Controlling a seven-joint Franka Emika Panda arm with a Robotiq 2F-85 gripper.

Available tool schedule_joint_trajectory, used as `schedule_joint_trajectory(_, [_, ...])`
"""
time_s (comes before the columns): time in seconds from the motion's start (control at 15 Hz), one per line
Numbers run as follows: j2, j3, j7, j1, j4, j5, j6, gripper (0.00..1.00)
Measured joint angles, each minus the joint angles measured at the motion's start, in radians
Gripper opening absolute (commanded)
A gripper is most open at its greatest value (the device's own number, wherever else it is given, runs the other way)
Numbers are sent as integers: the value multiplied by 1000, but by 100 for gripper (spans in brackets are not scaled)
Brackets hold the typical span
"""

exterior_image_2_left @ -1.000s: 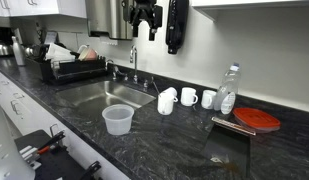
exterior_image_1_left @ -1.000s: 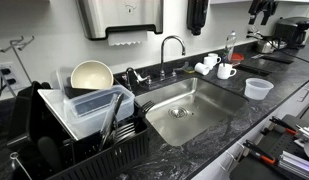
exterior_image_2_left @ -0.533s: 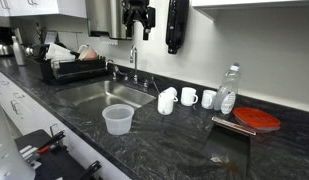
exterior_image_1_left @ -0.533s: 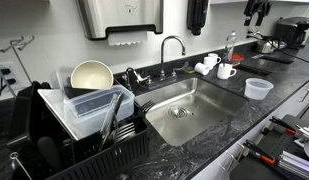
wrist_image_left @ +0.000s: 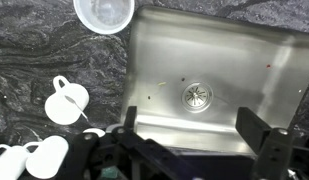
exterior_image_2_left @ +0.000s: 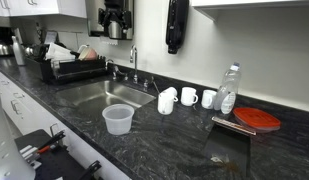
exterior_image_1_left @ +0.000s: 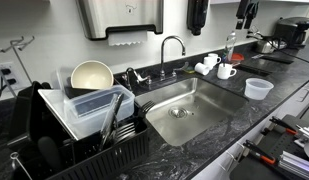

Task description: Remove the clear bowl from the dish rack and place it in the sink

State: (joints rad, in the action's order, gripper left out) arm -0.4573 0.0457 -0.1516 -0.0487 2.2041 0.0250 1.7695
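Nothing is done yet: the clear bowl [exterior_image_1_left: 91, 104] sits in the dish rack. The end effector [wrist_image_left: 191, 125] hangs released and empty above the bare sink [exterior_image_1_left: 201, 100].

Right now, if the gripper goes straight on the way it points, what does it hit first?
Likely the sink floor near the drain; nothing shows between it and the open gripper, though depth is unclear.
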Motion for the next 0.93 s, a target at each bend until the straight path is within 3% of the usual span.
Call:
schedule_joint_trajectory(0.2, [-34, -30, -22, -32, 32, 0, 0, 100])
schedule_joint_trajectory(0.73, [-42, -30, -38, -35, 42, 2, 0, 100])
schedule_joint_trajectory(0.93, [-16, -73, -35, -85, 43, 48, 20, 100])
